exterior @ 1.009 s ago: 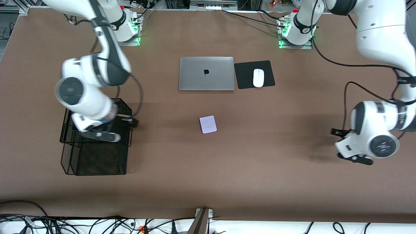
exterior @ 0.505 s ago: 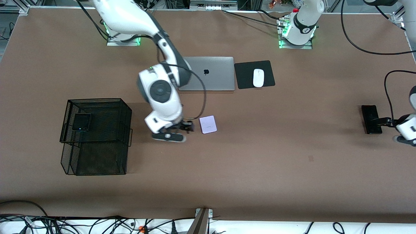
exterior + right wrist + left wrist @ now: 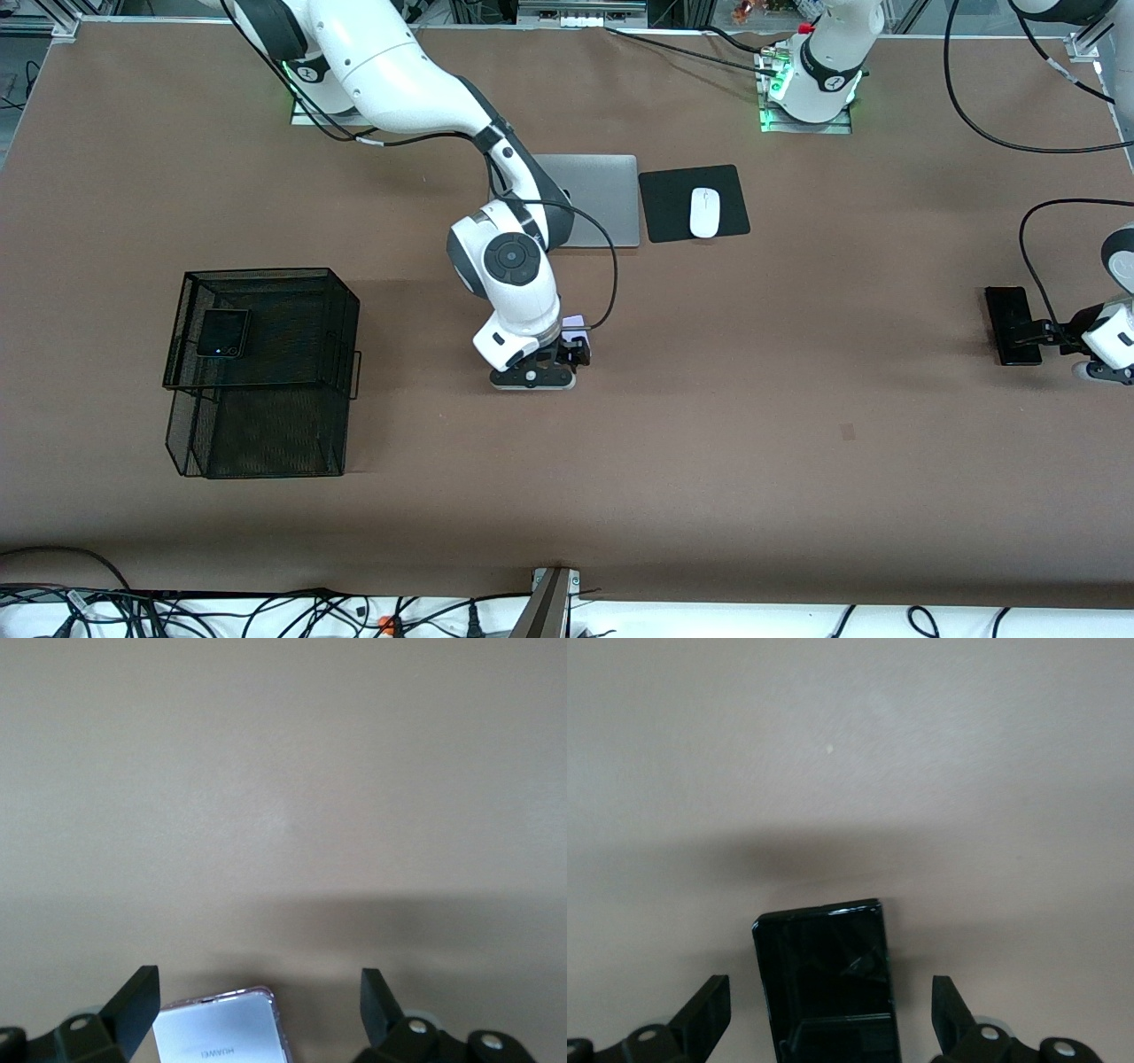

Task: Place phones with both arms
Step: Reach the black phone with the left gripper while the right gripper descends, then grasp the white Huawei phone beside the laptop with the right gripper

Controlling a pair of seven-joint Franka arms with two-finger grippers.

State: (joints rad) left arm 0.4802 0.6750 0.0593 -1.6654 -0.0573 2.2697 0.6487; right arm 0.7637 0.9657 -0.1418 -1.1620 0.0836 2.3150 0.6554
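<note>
The white-lavender phone [image 3: 221, 1032] lies flat on the table between the spread fingers of my right gripper [image 3: 261, 1010], closer to one finger. In the front view only its corner [image 3: 575, 322] shows past the right gripper [image 3: 574, 348], which is open and low over it. The slim black phone [image 3: 1008, 321] lies near the left arm's end of the table. My left gripper [image 3: 1038, 335] is open over its end, and the phone [image 3: 824, 979] lies between the fingers without touching either. The small squarish black phone [image 3: 221, 333] rests in the top tier of the black mesh basket [image 3: 341, 306].
A silver laptop [image 3: 598, 199], partly covered by the right arm, lies farther from the front camera. Beside it a white mouse [image 3: 704, 213] sits on a black pad [image 3: 664, 208]. The mesh basket's lower tier [image 3: 266, 439] sticks out toward the front camera.
My right arm swung from the mesh basket, leaving the small black phone there, to over the white-lavender phone. My left arm drew back toward its end of the table, uncovering the slim black phone.
</note>
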